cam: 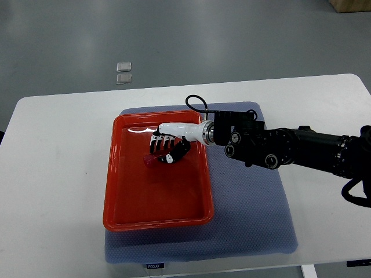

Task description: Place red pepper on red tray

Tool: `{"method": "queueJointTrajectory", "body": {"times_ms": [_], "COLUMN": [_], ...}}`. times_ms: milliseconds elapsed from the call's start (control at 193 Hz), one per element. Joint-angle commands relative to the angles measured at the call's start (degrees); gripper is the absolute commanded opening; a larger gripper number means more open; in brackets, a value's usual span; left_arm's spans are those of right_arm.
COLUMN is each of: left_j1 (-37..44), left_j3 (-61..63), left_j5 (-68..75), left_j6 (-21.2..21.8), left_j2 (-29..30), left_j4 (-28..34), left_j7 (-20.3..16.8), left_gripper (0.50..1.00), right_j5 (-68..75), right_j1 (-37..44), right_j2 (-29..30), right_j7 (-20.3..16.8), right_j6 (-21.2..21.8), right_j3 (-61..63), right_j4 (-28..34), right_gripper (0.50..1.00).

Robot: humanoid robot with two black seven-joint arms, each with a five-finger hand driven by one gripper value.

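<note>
A red tray lies on a blue-grey mat on the white table. My right arm reaches in from the right edge, and its hand hovers over the tray's upper middle. The fingers curl down around a small dark red pepper, of which only a sliver shows below the hand. The pepper sits at or just above the tray floor; I cannot tell whether it touches. The left arm does not show.
The blue-grey mat extends right of and below the tray. Two small clear squares lie on the grey floor beyond the table's far edge. A black cable loops above the wrist.
</note>
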Motion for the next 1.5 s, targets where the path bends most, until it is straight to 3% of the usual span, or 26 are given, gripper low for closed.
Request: {"method": "queueJointTrajectory", "body": {"times_ms": [0, 140, 244, 586, 990, 1250, 1494], "left_j1": [0.00, 0.00, 0.00, 0.09, 0.00, 0.00, 0.00], "left_j3": [0.00, 0.00, -0.09, -0.09, 0.00, 0.00, 0.00], "left_j5": [0.00, 0.00, 0.00, 0.00, 0.00, 0.00, 0.00], "left_j6": [0.01, 0.01, 0.01, 0.01, 0.01, 0.01, 0.01], "left_j2": [0.00, 0.00, 0.00, 0.00, 0.00, 0.00, 0.00], "left_j4": [0.04, 0.12, 0.12, 0.12, 0.04, 0.04, 0.04], "left_j7": [0.01, 0.01, 0.01, 0.01, 0.01, 0.01, 0.01], "left_gripper": [1.000, 1.000, 1.000, 1.000, 1.000, 1.000, 1.000], "right_j5": [0.36, 0.63, 0.80, 11.35, 34.63, 41.58, 48.44], "right_j1": [-0.03, -0.03, -0.12, -1.17, -20.94, -26.48, -29.65], "right_j2": [0.00, 0.00, 0.00, 0.00, -0.71, -1.58, -4.57], "right_j7": [0.09, 0.18, 0.18, 0.18, 0.35, 0.35, 3.25], "right_j6": [-0.22, -0.22, 0.30, 0.39, 0.22, 0.30, 0.74], "right_j3": [0.25, 2.01, 5.52, 19.94, 61.95, 65.82, 65.82], "right_j4": [0.00, 0.00, 0.09, 0.53, 0.53, -0.17, -0.17], "right_gripper": [0.627, 0.791, 0.868, 0.887, 0.889, 0.915, 0.921]}}
